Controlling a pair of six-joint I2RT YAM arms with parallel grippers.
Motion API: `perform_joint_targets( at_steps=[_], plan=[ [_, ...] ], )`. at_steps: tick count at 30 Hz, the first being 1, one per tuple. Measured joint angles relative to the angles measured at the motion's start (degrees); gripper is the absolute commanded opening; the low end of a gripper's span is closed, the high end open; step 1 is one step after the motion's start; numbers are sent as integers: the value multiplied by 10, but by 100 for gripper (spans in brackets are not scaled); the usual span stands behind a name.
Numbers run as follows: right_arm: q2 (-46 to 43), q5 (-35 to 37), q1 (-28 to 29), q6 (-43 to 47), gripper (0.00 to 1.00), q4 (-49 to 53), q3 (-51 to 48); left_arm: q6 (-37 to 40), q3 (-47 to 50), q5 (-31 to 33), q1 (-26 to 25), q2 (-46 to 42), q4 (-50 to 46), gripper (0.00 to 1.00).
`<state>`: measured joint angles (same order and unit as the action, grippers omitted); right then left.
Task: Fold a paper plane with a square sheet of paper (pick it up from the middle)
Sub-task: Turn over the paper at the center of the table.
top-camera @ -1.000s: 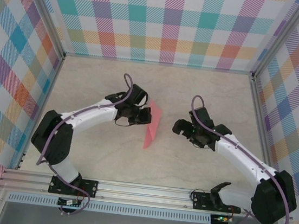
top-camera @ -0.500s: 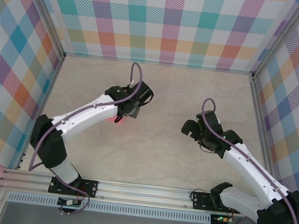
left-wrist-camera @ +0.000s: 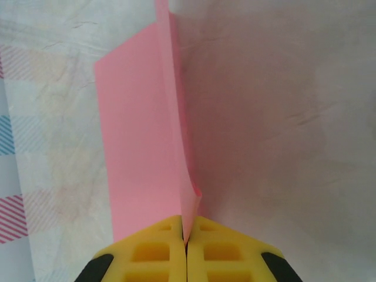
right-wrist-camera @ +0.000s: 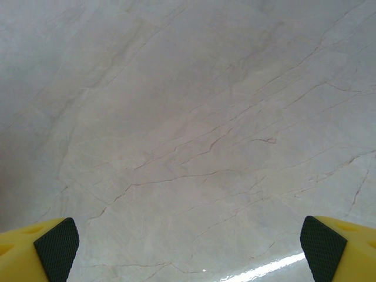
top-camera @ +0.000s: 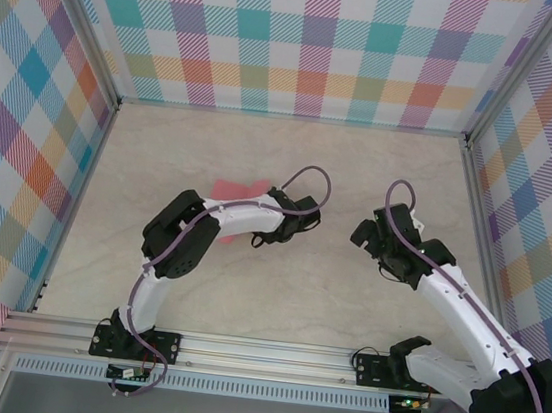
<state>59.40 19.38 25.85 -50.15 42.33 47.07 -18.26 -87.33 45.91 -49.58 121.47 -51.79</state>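
**A:** What's changed on the left?

**B:** The left arm has swung round and doubled back on itself. A second ago it held the square sheet of paper [top-camera: 230,190] up on edge near the middle of the table. Now the sheet sits left of centre, low over the table and partly hidden under the forearm.

**A:** Is it gripped?

**B:** Yes. The left gripper [left-wrist-camera: 186,247] is pinched tight on the near end of a raised crease. One pink flap spreads to the left of that crease. I can't tell whether the flap touches the table.

**A:** And the right side?

**B:** The right gripper [right-wrist-camera: 189,241] has drawn back a little to the right. Its jaws are spread wide with nothing between them, well apart from the paper.

**A:** What does that mean for the plane?

**B:** I'd say the left arm has the sheet to itself and is turning it for the next fold. It's creased, but not a dart yet.

**A:** And the surroundings?

**B:** The table [top-camera: 361,167] is pale marbled stone, slightly glossy. Checked walls [top-camera: 317,40] in pastel colours close it in on three sides, and an aluminium rail [top-camera: 267,362] runs along the near edge
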Motion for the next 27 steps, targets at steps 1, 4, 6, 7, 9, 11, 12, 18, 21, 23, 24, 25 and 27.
perform_joint_targets(
  at_steps=[1, 4, 6, 7, 9, 11, 12, 18, 21, 23, 24, 25, 27],
  plan=[
    [0, 0, -4, 1, 100, 0, 0, -5, -2, -4, -6, 7, 5, 7],
    [0, -2, -15, 11, 100, 0, 0, -23, -3, -22, -18, 21, 14, 8],
    [3, -5, -21, 17, 100, -1, 0, -37, -2, -36, -22, 27, 19, 10],
    [5, -7, -23, 19, 100, -1, 0, -41, -2, -41, -23, 28, 22, 11],
    [12, -14, -30, 26, 100, -2, 0, -52, -2, -54, -23, 29, 28, 15],
    [14, -20, -35, 28, 100, -2, 0, -60, -2, -67, -23, 29, 33, 20],
    [15, -23, -37, 29, 100, -2, 0, -64, -1, -75, -23, 29, 38, 23],
    [17, -43, -45, 38, 100, -11, 0, -78, 18, -142, -20, -11, 55, 52],
    [33, -61, -48, 48, 100, -22, 10, -85, 49, -229, -24, -89, 90, 62],
    [53, -78, -48, 59, 100, -35, 23, -89, 63, -271, -24, -150, 113, 63],
    [65, -91, -48, 66, 100, -44, 30, -93, 69, -289, -22, -182, 125, 65],
    [76, -103, -48, 74, 99, -53, 36, -96, 75, -302, -19, -209, 136, 65],
    [105, -132, -44, 93, 99, -72, 56, -109, 94, -330, -10, -261, 160, 68]
  ],
)
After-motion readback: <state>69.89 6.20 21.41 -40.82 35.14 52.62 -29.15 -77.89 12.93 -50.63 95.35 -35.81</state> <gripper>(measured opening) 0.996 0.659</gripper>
